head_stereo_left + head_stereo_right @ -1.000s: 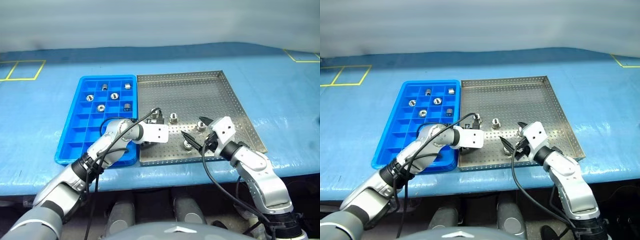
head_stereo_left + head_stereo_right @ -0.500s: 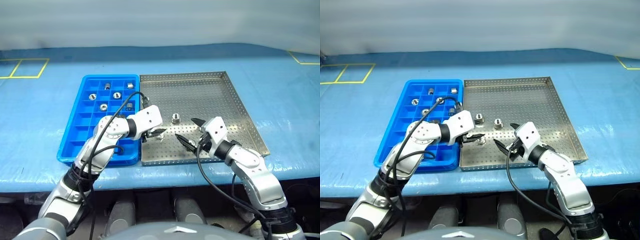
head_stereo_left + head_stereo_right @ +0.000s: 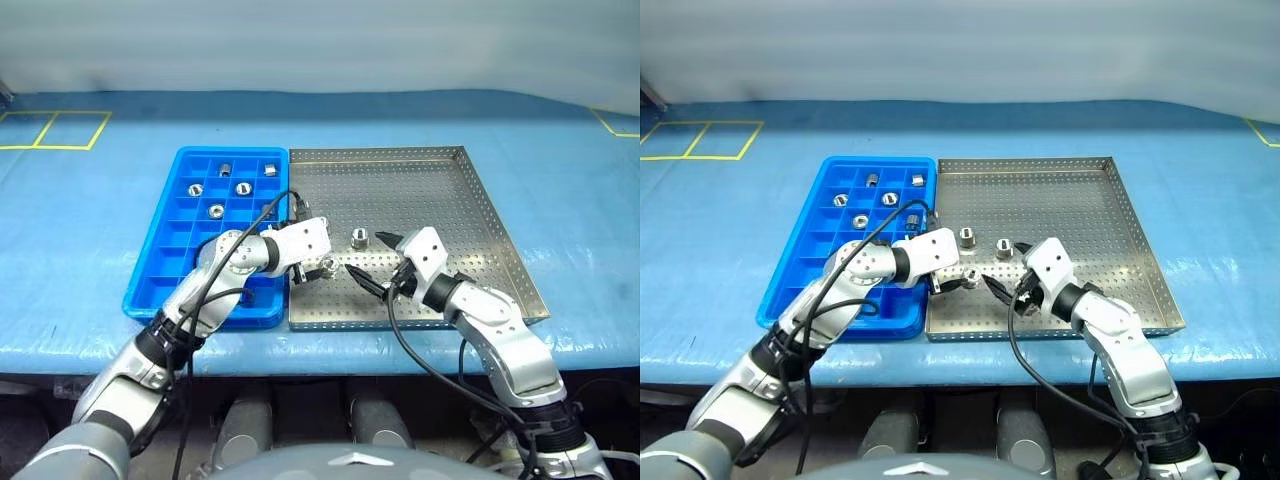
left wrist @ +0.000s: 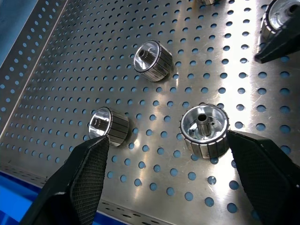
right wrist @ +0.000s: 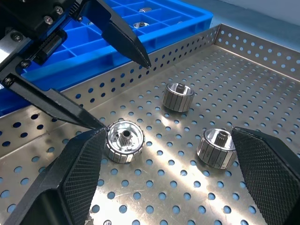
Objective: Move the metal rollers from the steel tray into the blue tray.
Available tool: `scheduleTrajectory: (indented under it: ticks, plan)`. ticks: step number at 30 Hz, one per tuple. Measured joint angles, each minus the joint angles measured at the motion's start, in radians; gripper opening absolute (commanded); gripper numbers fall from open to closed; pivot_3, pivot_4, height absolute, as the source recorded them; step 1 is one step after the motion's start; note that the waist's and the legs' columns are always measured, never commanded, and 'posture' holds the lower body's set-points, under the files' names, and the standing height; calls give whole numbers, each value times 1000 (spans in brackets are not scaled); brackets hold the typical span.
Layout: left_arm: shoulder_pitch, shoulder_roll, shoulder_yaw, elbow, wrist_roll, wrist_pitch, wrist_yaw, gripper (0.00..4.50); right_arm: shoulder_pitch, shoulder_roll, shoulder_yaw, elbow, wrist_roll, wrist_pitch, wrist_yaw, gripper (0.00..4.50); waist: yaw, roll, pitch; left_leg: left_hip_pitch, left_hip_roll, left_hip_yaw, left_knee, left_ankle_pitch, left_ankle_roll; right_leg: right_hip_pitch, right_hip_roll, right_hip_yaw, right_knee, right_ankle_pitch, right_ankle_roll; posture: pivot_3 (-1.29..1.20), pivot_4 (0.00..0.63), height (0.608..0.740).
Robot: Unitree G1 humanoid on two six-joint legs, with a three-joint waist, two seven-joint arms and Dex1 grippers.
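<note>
Head views: the steel tray (image 3: 480, 215) lay on a blue table (image 3: 560, 170), its left rim just beside the blue tray (image 3: 160, 270). Six rollers (image 3: 216, 210) sat in separate compartments toward the far end of the blue tray. Both arms reached in over the steel tray's near left part. The left gripper (image 3: 312, 262) pointed right and downward, a roller (image 3: 328, 264) at its tips; the fingers themselves were small and hard to separate here. The right gripper (image 3: 375, 262) pointed left, its fingers spread wide, partly covering a roller — another roller (image 3: 360, 238) stood clear just beyond.

Left wrist view: the gripper's two fingers (image 4: 79, 178) stood wide apart and held nothing. An upright roller (image 4: 205, 127) sat between them, close to one finger; another upright roller (image 4: 108, 126) stood by the other finger's tip; a third (image 4: 153, 61) stood farther on. One more was cut off at the edge behind a black fingertip.

Right wrist view: its fingers (image 5: 70, 183) were also spread and empty, three rollers (image 5: 124, 140) between and beyond them. The left gripper's thin tips (image 5: 136, 49) straddled the nearest — one touching it.
</note>
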Motion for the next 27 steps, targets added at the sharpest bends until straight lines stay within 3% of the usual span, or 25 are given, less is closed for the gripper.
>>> scheduleTrajectory:
  ticks: [18,25,27]
  plan:
    - [-53,-39,-85,112,10,-55,-49,4171,60,1,-26,-38,0,0,-52,4500,-29,0,0,1,0,0,0,0,0,1,0,0,0,0,0,-54,150,740]
    - [-32,-42,-83,111,-11,-71,-76,2030,56,1,-26,-38,-4,0,-54,4500,-29,0,0,1,0,0,0,0,0,1,0,0,0,0,0,-37,150,740]
    - [-27,-42,-82,109,-14,-71,-82,2030,52,1,-26,-38,-6,0,-54,4500,-29,0,0,1,0,0,1,0,0,1,0,0,0,0,0,-34,150,740]
